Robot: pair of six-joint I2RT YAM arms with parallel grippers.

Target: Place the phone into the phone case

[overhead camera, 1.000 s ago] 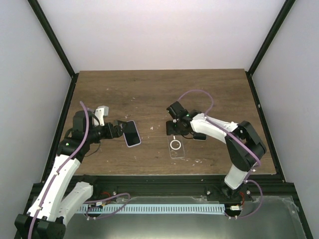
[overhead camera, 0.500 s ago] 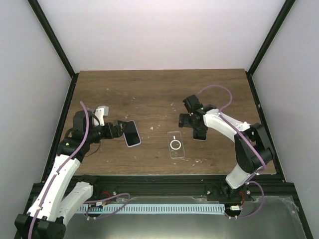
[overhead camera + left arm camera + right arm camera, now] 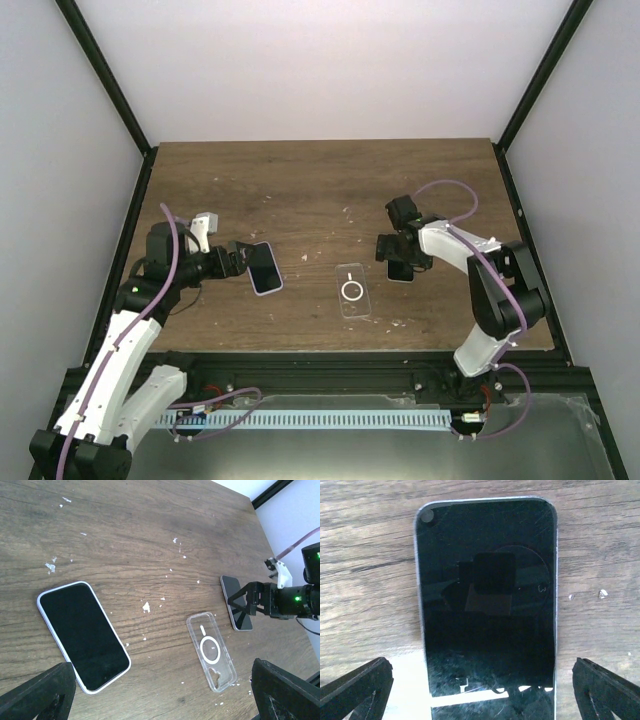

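Right claw (image 3: 480,692) hangs wide open, straddling the dark phone (image 3: 485,595), which lies flat on the worktop (image 3: 300,180) just beside the case (image 3: 211,651). Grasp step, I'd say: next it must drop, pinch the long edges, then carry it over.

White arms (image 3: 120,350), black joints (image 3: 160,243), looping purple cables (image 3: 172,250), black left end effector (image 3: 240,262) and right end effector (image 3: 385,250)
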